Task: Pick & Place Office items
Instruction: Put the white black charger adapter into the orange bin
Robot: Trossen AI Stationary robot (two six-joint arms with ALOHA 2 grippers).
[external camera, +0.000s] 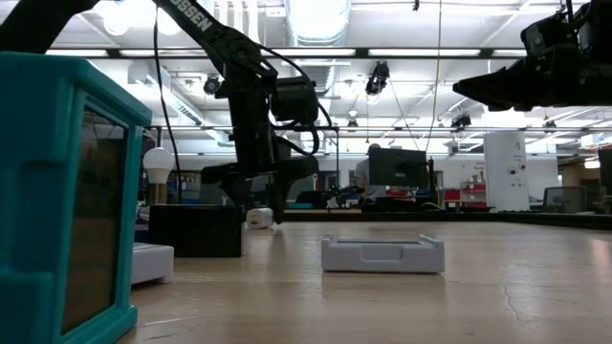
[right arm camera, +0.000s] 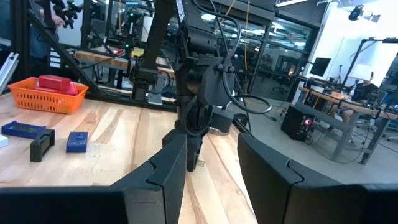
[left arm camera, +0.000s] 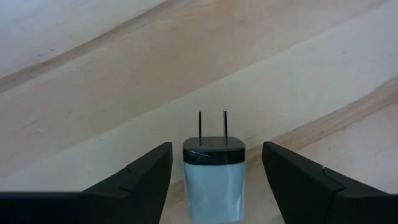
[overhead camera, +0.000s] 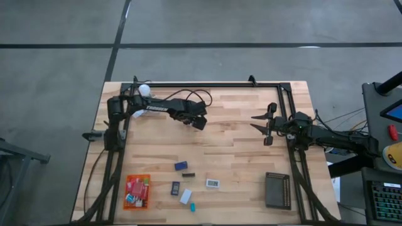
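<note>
A: Where is the left tool (overhead camera: 198, 122) seen?

B: It is held above the worktop (overhead camera: 239, 157), far behind the orange tray (overhead camera: 137, 191). Its fingers (left arm camera: 134, 180) are spread wide on both sides of a white charger (left arm camera: 214, 180) with two prongs; no contact is seen.

A: And the right tool (overhead camera: 260, 122)?

B: It is opened, empty. Other office items (overhead camera: 181, 166) are beside the tray.

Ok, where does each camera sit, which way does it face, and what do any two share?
High: overhead, straight down on the table; both arms show.
Low: tabletop height, level across; left arm drops in, teal item close.
Left wrist: on the left arm, facing the table; open left gripper straddles a white plug adapter.
Right wrist: on the right arm, facing the left arm; open right gripper shows.
Shared: high and right wrist both see the orange tray.
</note>
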